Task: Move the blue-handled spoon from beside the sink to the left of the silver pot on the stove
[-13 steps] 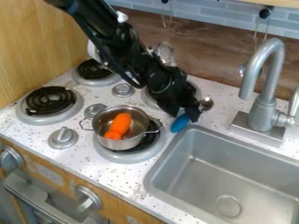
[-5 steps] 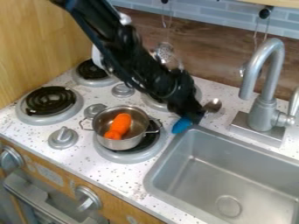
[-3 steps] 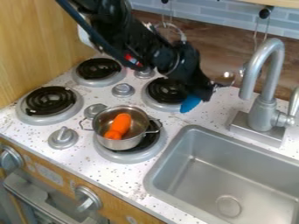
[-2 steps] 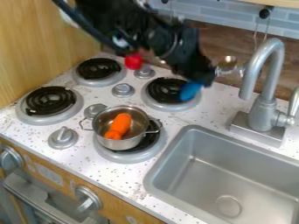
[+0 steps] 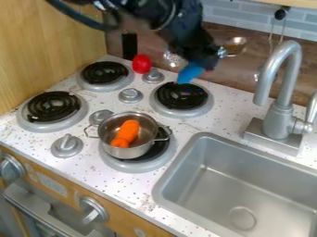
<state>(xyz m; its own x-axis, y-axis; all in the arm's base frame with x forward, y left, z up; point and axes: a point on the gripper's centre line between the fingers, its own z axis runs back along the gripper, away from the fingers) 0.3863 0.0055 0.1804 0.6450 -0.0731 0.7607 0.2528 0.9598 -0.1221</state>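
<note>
Spoon [image 5: 190, 72] is clamped between the closed fingers of the gripper [image 5: 207, 58], gripped partway along its length and held up near the back wall [image 5: 254, 60], in view just above the back right burner [image 5: 180, 96]. Its long axis is slanted across the view: the blue handle end is pointed down and to the left, and the metal bowl is pointed up and to the right, toward the faucet [image 5: 285, 92] side. Below, 4 burners are set into the speckled counter [image 5: 133, 190]. On the front right 1, a metal pot [image 5: 131, 152] with 2 side handles is set, and in it a carrot [image 5: 127, 133] is held, its long axis run from upper right to lower left in the view. A red object [image 5: 141, 64] is seen by the back left burner [image 5: 104, 74], beside a knob [image 5: 153, 77]. The sink [image 5: 217, 185] is set to the right of the pot.
</note>
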